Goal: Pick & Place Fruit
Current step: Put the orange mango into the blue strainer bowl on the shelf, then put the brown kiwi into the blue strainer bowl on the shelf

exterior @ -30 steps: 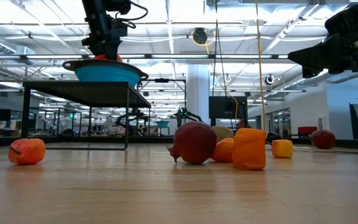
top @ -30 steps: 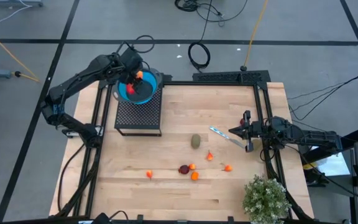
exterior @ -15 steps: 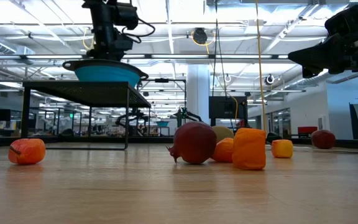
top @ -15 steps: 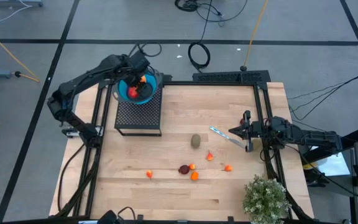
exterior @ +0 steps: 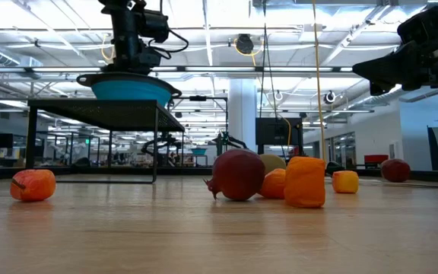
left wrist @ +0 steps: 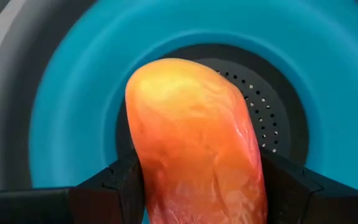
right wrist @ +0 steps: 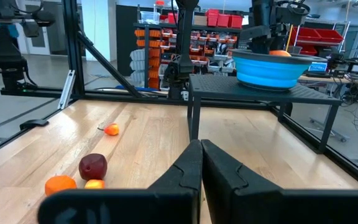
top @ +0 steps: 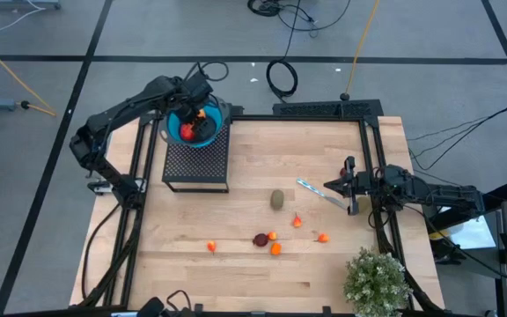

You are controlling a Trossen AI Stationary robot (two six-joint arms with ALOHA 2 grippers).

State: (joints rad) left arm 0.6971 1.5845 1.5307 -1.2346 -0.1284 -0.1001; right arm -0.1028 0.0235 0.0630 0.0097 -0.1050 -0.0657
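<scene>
My left gripper [left wrist: 197, 190] is shut on the long red-orange fruit [left wrist: 194, 137] and reaches down into the blue bowl [top: 214, 132], which stands on a black mesh stand [top: 196, 163] at the table's far left. On the wooden table lie a brownish-green oval fruit [top: 277, 199], a dark red one [top: 260, 239] and several small orange ones [top: 275, 249]. My right gripper [top: 328, 187] waits shut at the table's right edge, level, away from the fruit. My left gripper pinches the red-orange fruit by its two long sides [left wrist: 145, 177], one finger [left wrist: 120, 180] on each side. The fingers come steeply from above and the fruit points on past them, down toward the bowl's dark perforated bottom [left wrist: 272, 118]. Whether the fruit's far end touches the bowl, I cannot tell.
A thin silvery utensil [top: 317, 192] lies just in front of my right gripper. A bushy green plant [top: 375, 280] stands at the near right corner. Black frame rails run along the table's left and right sides.
My left gripper has sunk toward the blue bowl with the red-orange fruit and tipped more steeply downward; in the low view the fruit has dropped below the bowl's rim. Most of this happened in the first half second.
</scene>
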